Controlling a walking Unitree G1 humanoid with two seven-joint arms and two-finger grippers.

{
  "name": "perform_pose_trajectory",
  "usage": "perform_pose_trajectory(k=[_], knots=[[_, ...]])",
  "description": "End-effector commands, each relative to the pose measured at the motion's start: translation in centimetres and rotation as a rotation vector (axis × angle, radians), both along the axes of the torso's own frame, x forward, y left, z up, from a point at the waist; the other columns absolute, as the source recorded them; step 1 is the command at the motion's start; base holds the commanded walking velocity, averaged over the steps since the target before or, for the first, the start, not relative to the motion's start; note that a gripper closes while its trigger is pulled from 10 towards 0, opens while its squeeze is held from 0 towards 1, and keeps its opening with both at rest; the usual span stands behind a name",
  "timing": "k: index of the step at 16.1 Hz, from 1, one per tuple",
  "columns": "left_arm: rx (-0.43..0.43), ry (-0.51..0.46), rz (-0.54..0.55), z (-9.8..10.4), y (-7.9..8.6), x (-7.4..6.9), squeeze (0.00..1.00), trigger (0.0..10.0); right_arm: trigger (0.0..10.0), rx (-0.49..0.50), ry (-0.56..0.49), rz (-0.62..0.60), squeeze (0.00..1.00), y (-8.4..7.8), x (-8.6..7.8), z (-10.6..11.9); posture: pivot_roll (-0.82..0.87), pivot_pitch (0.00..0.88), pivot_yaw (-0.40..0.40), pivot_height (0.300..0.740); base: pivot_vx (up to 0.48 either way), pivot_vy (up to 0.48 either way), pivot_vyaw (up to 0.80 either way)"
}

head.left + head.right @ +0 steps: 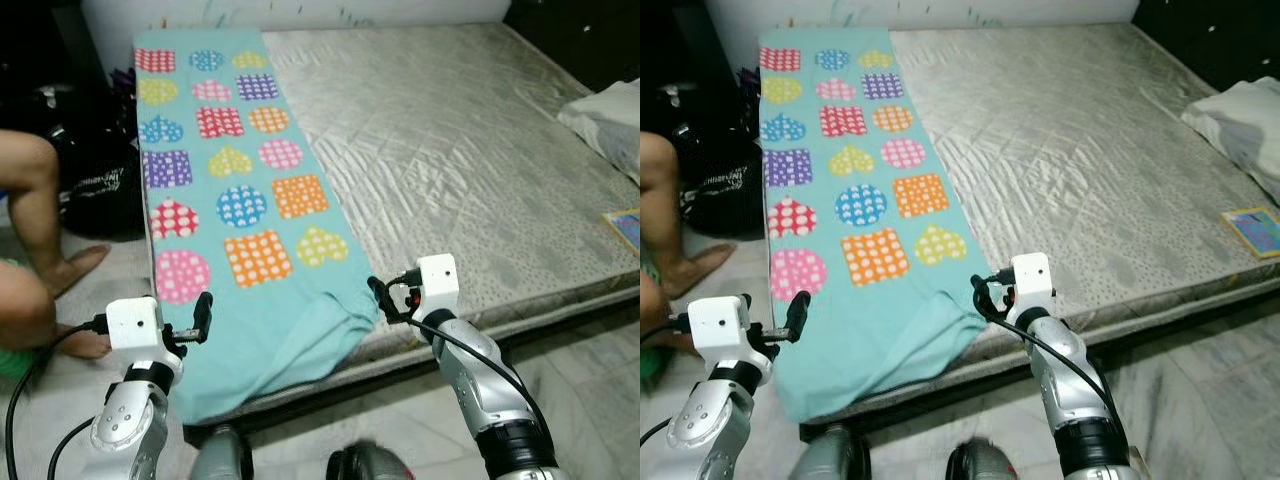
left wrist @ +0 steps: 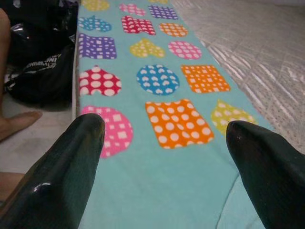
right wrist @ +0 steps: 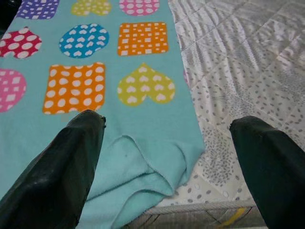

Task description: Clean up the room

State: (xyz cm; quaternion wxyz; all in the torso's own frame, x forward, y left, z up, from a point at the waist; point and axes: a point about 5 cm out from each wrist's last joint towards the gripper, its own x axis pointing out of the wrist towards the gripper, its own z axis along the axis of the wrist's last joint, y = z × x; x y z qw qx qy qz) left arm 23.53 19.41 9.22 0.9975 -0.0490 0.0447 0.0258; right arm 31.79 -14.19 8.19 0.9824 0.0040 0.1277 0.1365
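A turquoise blanket (image 1: 235, 200) printed with bright hearts, squares and circles lies along the left strip of a grey quilted mattress (image 1: 450, 150). Its near end is crumpled and hangs over the mattress's front edge. My left gripper (image 1: 204, 318) hovers open at the blanket's near left edge, with nothing between its fingers (image 2: 71, 167). My right gripper (image 1: 384, 297) stands open just beside the blanket's near right corner, over the mattress edge. In the right wrist view the folded corner (image 3: 152, 162) lies between the two fingers (image 3: 57, 176).
A person's bare leg and foot (image 1: 45, 220) are on the floor at the left, close to my left arm. Black bags (image 1: 95, 180) sit beside the bed there. A white pillow (image 1: 610, 120) and a small colourful book (image 1: 625, 228) lie at the mattress's right side.
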Motion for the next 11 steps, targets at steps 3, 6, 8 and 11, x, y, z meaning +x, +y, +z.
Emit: perform_pose_trajectory(k=[3,6,8,11], knots=[[0.003,0.019,0.0,-0.39,-0.15,-0.15,0.0,10.0,10.0,-0.002,0.015,-0.004,0.0,-0.25,-0.18,-0.46,0.02,0.164,-0.092,0.603,0.0,0.0,0.0],[-0.003,-0.019,0.028,0.09,0.24,-0.16,0.0,10.0,10.0,-0.007,0.01,-0.001,0.0,-0.22,-0.07,-0.38,0.02,0.165,-0.09,0.603,0.0,0.0,0.0],[-0.009,-0.038,0.029,0.39,0.33,-0.15,0.0,10.0,10.0,-0.01,0.006,0.002,0.0,-0.21,0.02,-0.32,0.02,0.167,-0.09,0.603,0.0,0.0,0.0],[-0.015,-0.045,0.026,0.51,0.22,-0.13,0.0,10.0,10.0,-0.018,-0.007,0.011,0.0,-0.17,0.15,-0.18,0.02,0.167,-0.09,0.603,0.085,0.0,0.0]])
